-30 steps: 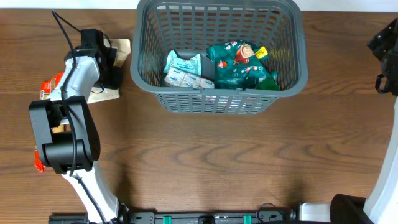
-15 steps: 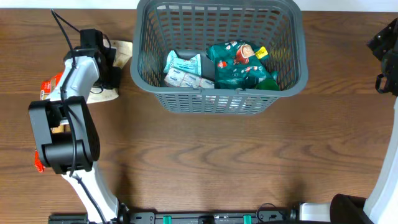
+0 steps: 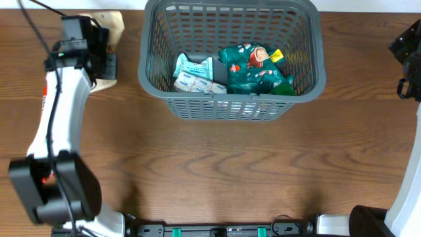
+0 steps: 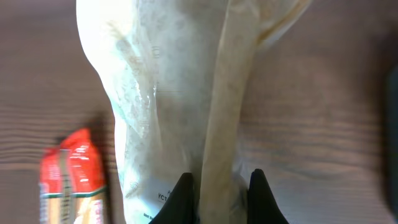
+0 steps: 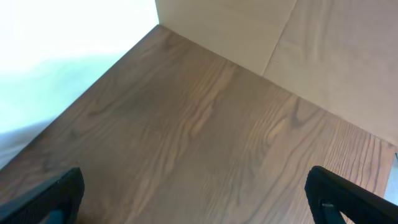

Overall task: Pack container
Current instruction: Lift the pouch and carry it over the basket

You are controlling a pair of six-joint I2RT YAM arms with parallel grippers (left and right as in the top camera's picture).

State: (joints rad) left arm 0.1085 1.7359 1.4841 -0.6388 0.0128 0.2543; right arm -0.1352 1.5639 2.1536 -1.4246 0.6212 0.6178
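The dark grey basket (image 3: 231,108) stands at the back middle of the table. It holds a green packet (image 3: 253,66) and pale blue-white packets (image 3: 194,72). My left gripper (image 3: 99,49) is left of the basket, shut on a cream-white packet (image 3: 108,23) that it holds above the table. In the left wrist view the fingers (image 4: 217,186) pinch the packet's centre seam (image 4: 180,81). A red packet (image 4: 71,180) lies on the table below it. My right gripper (image 3: 404,59) is at the far right edge, open and empty (image 5: 196,186), over bare wood.
The left arm's base (image 3: 142,231) stands at the front left. A light wooden wall (image 5: 249,25) shows in the right wrist view. The basket's rim stands well above the table top.
My left gripper has lifted the cream-white packet off the table and moved it toward the back edge. The arm's elbow has drawn back toward its base. The right arm has not moved.
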